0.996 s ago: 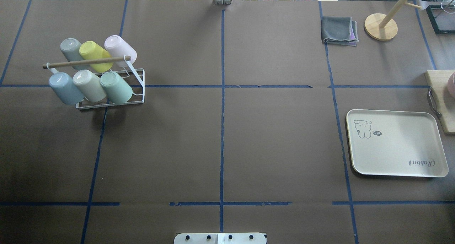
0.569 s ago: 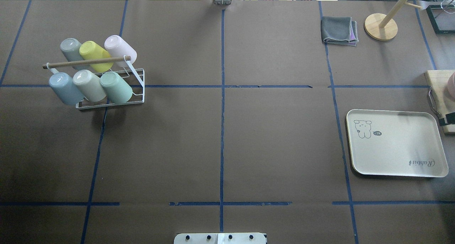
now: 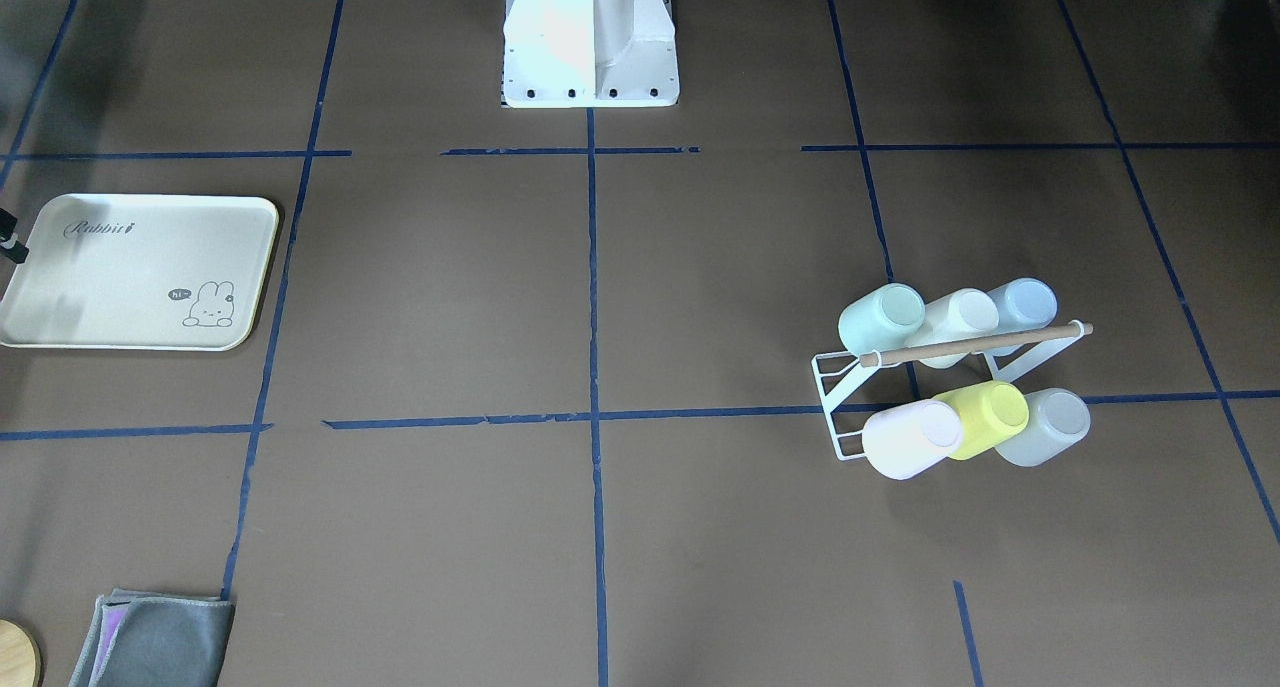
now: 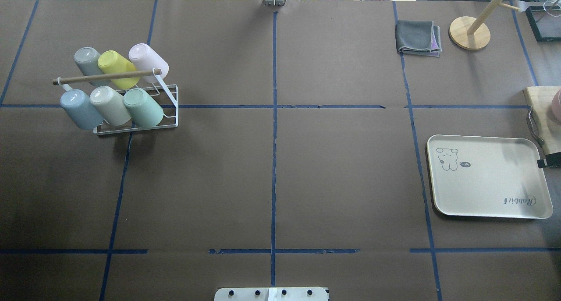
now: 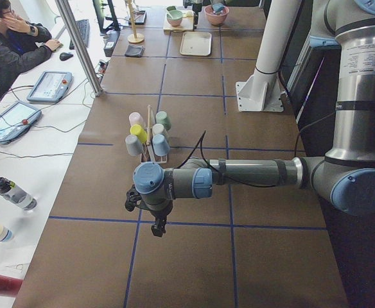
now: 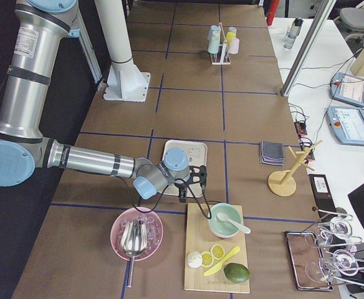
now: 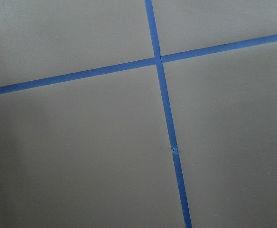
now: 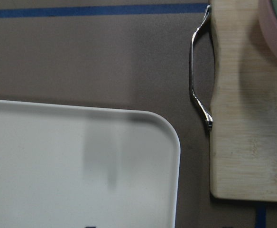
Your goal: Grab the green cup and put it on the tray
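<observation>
The green cup (image 4: 143, 108) lies tilted on a white wire rack (image 4: 168, 117) at the far left, front row, right end; it also shows in the front view (image 3: 882, 317). The cream tray (image 4: 491, 191) lies at the right, with nothing on it. Only a black tip of my right gripper (image 4: 549, 161) shows, at the tray's right edge. In the right side view it (image 6: 191, 182) hovers over the tray's end, and it is open. My left gripper (image 5: 156, 224) hangs over bare table left of the rack, and it is open.
The rack also holds a yellow cup (image 4: 115, 67), a pale blue cup (image 4: 79, 108) and several others under a wooden bar. A cutting board (image 4: 543, 117) with a metal handle (image 8: 198, 90) lies right of the tray. A grey cloth (image 4: 417, 38) and a wooden stand (image 4: 470, 33) are at the far right.
My right gripper's black tip has come into the overhead view at the right edge and moved nearer along the tray's right rim; its shadow has shifted across the tray. The cups have not moved.
</observation>
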